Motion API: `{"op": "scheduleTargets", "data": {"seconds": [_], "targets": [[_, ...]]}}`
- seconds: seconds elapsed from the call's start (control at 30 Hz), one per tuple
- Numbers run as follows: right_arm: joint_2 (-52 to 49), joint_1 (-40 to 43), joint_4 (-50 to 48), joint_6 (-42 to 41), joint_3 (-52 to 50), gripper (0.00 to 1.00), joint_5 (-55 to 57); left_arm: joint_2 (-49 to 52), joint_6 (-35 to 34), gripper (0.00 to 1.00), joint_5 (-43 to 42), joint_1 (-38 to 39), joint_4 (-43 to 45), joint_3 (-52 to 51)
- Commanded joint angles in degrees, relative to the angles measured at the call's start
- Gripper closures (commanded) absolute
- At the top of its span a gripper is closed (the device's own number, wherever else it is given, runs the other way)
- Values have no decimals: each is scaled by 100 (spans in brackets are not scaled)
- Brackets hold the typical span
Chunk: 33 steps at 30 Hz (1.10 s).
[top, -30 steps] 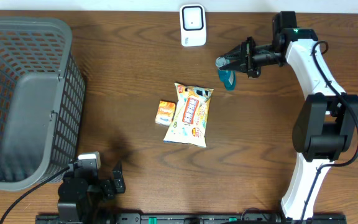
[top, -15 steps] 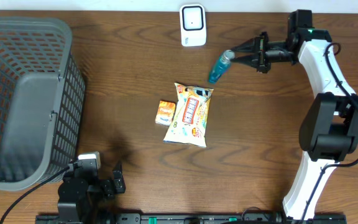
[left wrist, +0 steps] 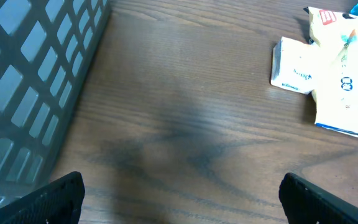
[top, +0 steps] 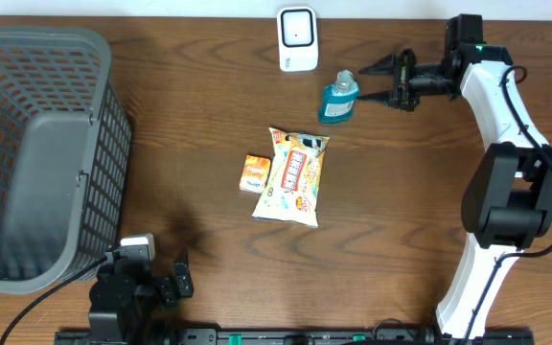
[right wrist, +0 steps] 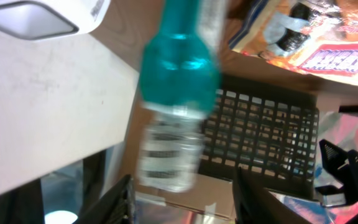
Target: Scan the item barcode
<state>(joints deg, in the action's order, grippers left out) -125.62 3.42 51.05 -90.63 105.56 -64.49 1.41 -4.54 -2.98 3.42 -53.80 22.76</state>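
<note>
K: Brown wooden table, overhead view. We logged the bottle at the far side, near the scanner, a little to its right and nearer us, not touching it.

M: Agreed. We found the right gripper just right of the bottle, tips pointing left at it. Its jaws stood partly spread. From overhead the bottle sat just beyond the tips, not between them, so we judged there was no grip.

K: The wrist view was less clear. We saw the bottle ahead of the fingers, filling the gap, but it was blurred, so we could not settle contact from there.

M: Noted. Long axis: we read it as near upright, cap up. We could not confirm a lean. We could read no barcode in either view.

K: Which arm? We placed the left gripper at the near-left corner by the basket, jaws wide and empty, well apart from the bottle. The right one was plainly nearer.

M: Our judgement was that the coming move turned on the bottle lying straight ahead of the right fingertips, with the scanner beyond it, farther left and back. A grasp would need only a short reach along the fingers' own line, and then the label would have to face the scanner. We flagged one risk: the tips could nudge the bottle over.
</note>
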Motion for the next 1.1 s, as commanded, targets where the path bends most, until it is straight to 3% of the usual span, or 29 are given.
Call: {"op": "scheduleTargets", "data": {"seconds": [0.0,0.1,0.3,0.43,0.53,0.63,0.67,0.73,0.77,0.83,0.93,1.07], "targets": [[125,70,-293,828,9,45,-103,-7,-50,0,48,-24,-15,-22],[125,125,-553,1281,9,37,-249,-7,-48,0,48,-24,-15,-22],[282,354,-1228,2297,9,47,-789,-7,-50,0,48,-24,-15,-22],[796,595,-1187,2973,9,47,-756,-7,-48,0,48,-24,-17,-22],[1449,789,-1211,3998,9,41,-352,-7,-50,0,48,-24,-17,-22],[2142,826,-1285,5991,9,27,297,-7,-48,0,48,-24,-15,-22],[2398,787,-1198,6983,9,19,632,-7,-48,0,48,-24,-17,-22],[2833,603,-844,8972,9,16,1314,-7,-48,0,48,-24,-15,-22],[2968,481,-695,9639,9,15,1609,-7,-48,0,48,-24,-15,-22],[3150,166,-437,10751,9,1,2162,-7,-48,0,48,-24,-15,-22],[3161,-404,-149,12137,7,1,2894,-7,-50,0,48,-24,-15,-22],[3086,-1025,57,12854,7,1,4015,-7,-48,0,48,-24,-15,-22]]}}
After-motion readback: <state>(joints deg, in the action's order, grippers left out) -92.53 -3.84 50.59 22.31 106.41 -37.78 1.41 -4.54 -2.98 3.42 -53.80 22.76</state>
